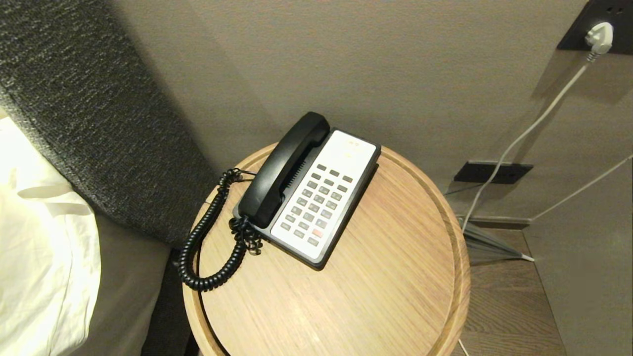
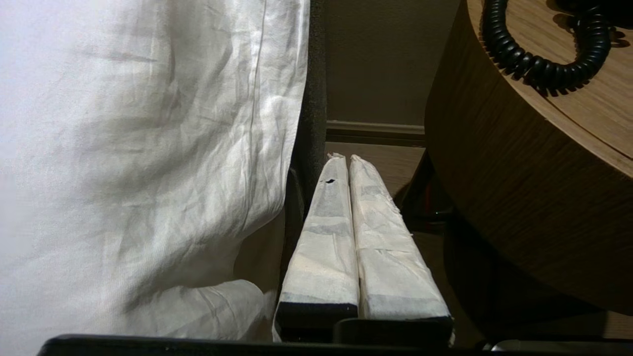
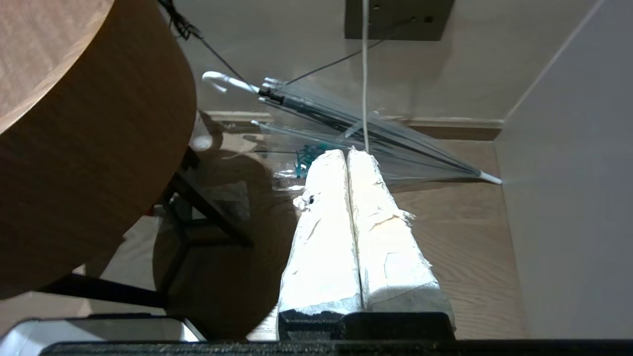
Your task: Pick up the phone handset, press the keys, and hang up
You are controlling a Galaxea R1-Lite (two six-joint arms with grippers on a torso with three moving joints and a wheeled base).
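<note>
The black phone handset (image 1: pixel 284 168) lies in its cradle on the left side of the black-and-white phone base (image 1: pixel 321 198), which sits on a round wooden table (image 1: pixel 385 277). Its grey keys (image 1: pixel 316 205) face up. A black coiled cord (image 1: pixel 207 237) loops off the table's left edge, and the same coiled cord (image 2: pixel 544 64) shows in the left wrist view. Neither arm appears in the head view. My left gripper (image 2: pixel 344 158) hangs low between the bed and the table, shut and empty. My right gripper (image 3: pixel 347 152) hangs low to the table's right above the floor, shut and empty.
A bed with white sheets (image 1: pixel 34 247) and a dark padded headboard (image 1: pixel 99 123) stands left of the table. A clear folded umbrella (image 3: pixel 371 133) lies on the floor by the wall on the right. A white cable (image 1: pixel 524 133) runs from a wall plug (image 1: pixel 599 37).
</note>
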